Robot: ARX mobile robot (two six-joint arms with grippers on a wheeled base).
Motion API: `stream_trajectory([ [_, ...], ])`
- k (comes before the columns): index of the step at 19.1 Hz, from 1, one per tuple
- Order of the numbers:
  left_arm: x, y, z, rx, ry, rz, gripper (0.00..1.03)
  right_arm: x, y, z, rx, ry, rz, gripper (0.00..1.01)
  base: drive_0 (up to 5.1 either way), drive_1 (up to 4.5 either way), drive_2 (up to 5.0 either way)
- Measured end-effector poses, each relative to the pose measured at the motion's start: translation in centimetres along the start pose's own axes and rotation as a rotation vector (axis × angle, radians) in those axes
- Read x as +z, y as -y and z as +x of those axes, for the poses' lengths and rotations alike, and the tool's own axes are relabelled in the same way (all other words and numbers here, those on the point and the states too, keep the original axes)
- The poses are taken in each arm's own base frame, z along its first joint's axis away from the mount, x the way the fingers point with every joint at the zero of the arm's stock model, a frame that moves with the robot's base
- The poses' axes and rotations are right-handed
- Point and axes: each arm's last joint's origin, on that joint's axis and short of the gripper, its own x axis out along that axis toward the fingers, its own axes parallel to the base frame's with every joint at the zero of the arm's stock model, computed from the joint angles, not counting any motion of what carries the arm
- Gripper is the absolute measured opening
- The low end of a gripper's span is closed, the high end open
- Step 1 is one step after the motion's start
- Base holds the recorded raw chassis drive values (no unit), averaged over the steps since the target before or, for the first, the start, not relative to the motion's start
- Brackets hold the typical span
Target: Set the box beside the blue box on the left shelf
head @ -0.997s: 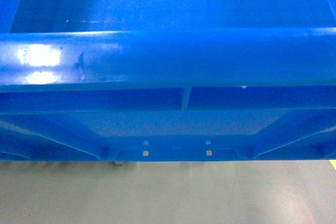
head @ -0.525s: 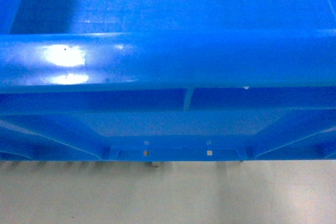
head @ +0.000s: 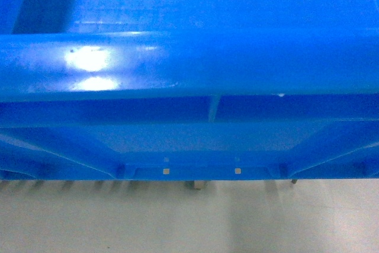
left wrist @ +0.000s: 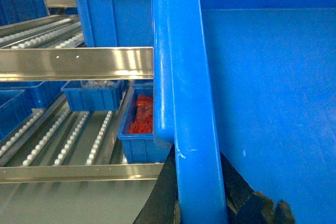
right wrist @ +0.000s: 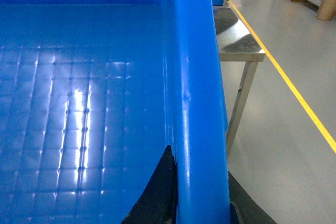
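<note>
The box (head: 189, 63), a large bright blue open crate, fills the head view with its thick rim and ribbed outer wall. My left gripper (left wrist: 199, 203) is shut on its left rim, one black finger (left wrist: 163, 198) outside and one inside. My right gripper (right wrist: 202, 198) is shut on the right rim, with a black finger (right wrist: 160, 192) against the inner wall. The left shelf (left wrist: 68, 135), grey rails with white rollers, lies left of the crate in the left wrist view. Another blue box (left wrist: 115, 17) stands on its upper level.
A shiny steel rail (left wrist: 73, 62) crosses in front of the upper level. On the lower rollers sit a small blue tray (left wrist: 92, 95) and one with red parts (left wrist: 139, 124). To the right are a steel table (right wrist: 239, 45) and a yellow floor line (right wrist: 294, 87).
In the head view the glare on the rim has slid to the right, the floor has brightened, and a row of small dark tips now shows under the crate's lower edge.
</note>
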Motion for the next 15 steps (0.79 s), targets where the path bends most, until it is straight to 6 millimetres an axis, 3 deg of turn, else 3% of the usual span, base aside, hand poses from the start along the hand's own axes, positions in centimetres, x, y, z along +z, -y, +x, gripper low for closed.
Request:
stream_trajectory([
  [15,-0.01,0.0,0.0,0.002,-0.001,0.001,0.07,-0.05,-0.03,0.07,0.0,-0.003,-0.001,0.09,-4.9,3.28,1.6],
])
